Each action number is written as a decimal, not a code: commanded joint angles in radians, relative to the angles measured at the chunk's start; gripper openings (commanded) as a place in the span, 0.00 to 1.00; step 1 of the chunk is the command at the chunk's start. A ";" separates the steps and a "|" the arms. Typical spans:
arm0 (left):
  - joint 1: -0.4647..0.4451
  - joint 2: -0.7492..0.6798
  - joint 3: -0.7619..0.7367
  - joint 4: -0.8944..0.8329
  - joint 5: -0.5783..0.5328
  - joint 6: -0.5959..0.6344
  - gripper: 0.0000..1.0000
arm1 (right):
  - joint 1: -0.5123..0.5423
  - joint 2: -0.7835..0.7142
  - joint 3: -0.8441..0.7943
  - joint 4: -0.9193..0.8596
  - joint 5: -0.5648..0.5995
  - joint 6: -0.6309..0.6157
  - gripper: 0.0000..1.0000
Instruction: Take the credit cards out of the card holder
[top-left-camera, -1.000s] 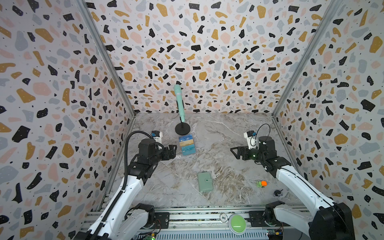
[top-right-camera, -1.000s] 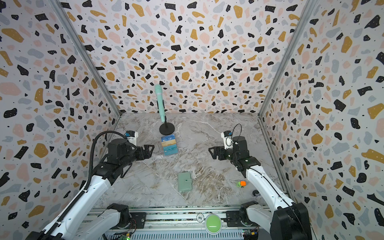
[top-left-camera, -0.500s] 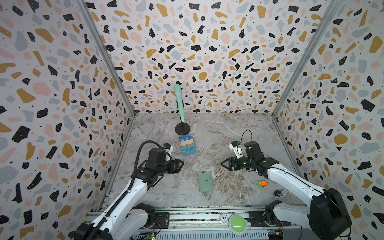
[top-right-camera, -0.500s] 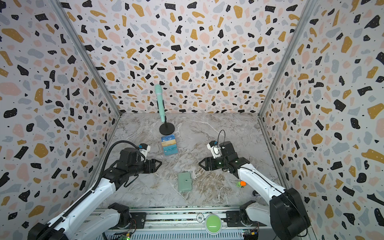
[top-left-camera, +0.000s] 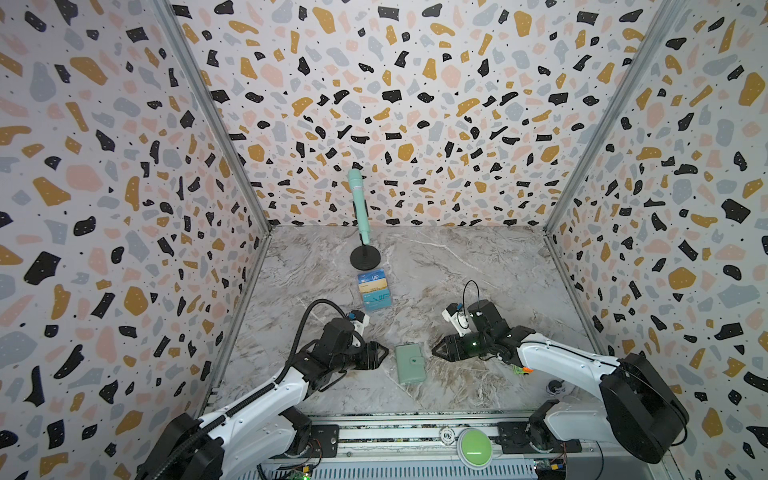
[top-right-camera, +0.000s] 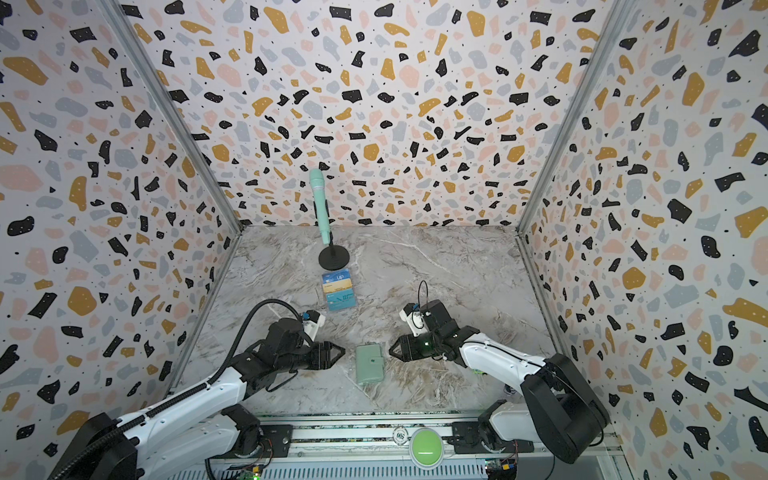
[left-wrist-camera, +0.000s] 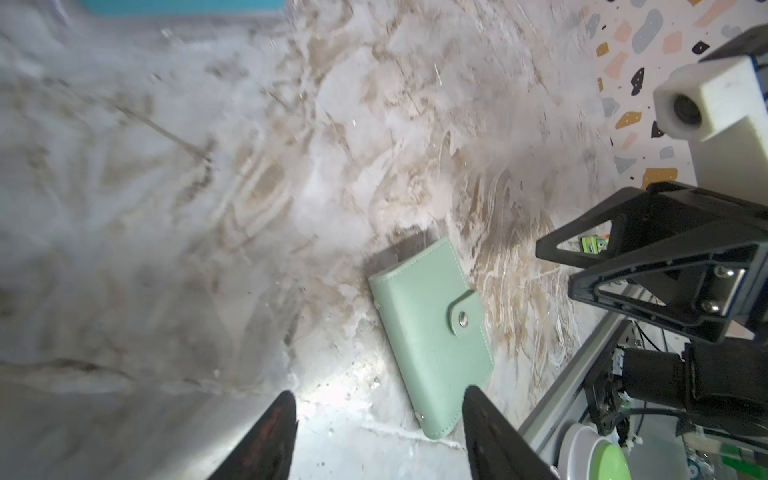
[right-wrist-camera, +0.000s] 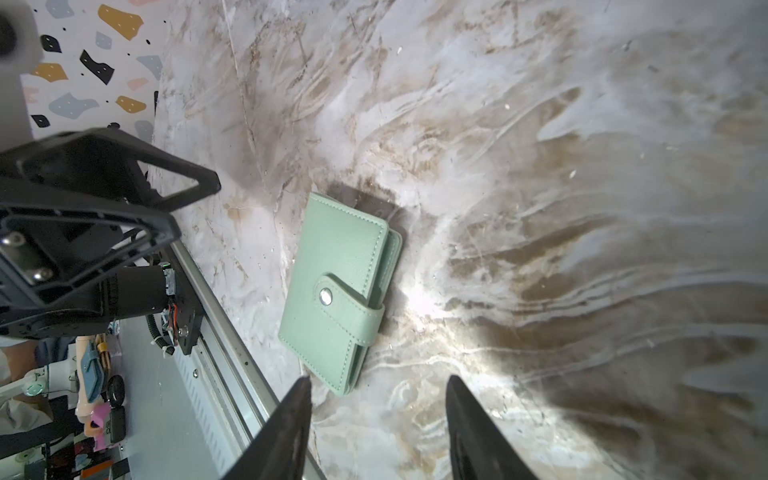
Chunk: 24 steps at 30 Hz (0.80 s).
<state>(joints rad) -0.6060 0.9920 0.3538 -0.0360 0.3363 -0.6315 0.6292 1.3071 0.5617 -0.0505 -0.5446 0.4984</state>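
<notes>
The card holder (top-left-camera: 410, 364) (top-right-camera: 369, 364) is a mint-green wallet lying flat near the table's front middle, closed, its snap tab fastened (left-wrist-camera: 432, 332) (right-wrist-camera: 336, 291). The credit cards are hidden. My left gripper (top-left-camera: 385, 354) (top-right-camera: 341, 352) hovers low just left of the holder, tips pointing at it, open and empty (left-wrist-camera: 376, 399); the holder's near corner lies beside one fingertip. Just right of the holder, my right gripper (top-left-camera: 434, 353) (top-right-camera: 391, 352) faces it, also open with nothing between its fingers (right-wrist-camera: 378, 384).
A clear tiered stand (top-left-camera: 375, 291) showing several cards sits behind the holder. Farther back stands a mint microphone (top-left-camera: 358, 208) on a black round base. A small orange-green object (top-left-camera: 521, 370) lies under the right arm. The metal front rail (top-left-camera: 374, 419) carries a green button (top-left-camera: 473, 442).
Both arms came down and inward from the table's sides until their tips flank the card holder. Both pairs of jaws have narrowed but still stand apart.
</notes>
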 joint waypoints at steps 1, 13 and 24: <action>-0.044 0.014 -0.025 0.130 -0.016 -0.082 0.63 | 0.027 0.015 -0.019 0.080 0.004 0.056 0.50; -0.113 0.092 -0.135 0.396 -0.010 -0.209 0.57 | 0.082 0.106 -0.026 0.156 0.013 0.086 0.40; -0.158 0.154 -0.202 0.541 -0.023 -0.306 0.53 | 0.102 0.146 -0.041 0.208 0.006 0.102 0.38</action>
<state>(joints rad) -0.7498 1.1397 0.1638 0.4301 0.3294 -0.9031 0.7208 1.4410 0.5274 0.1349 -0.5350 0.5884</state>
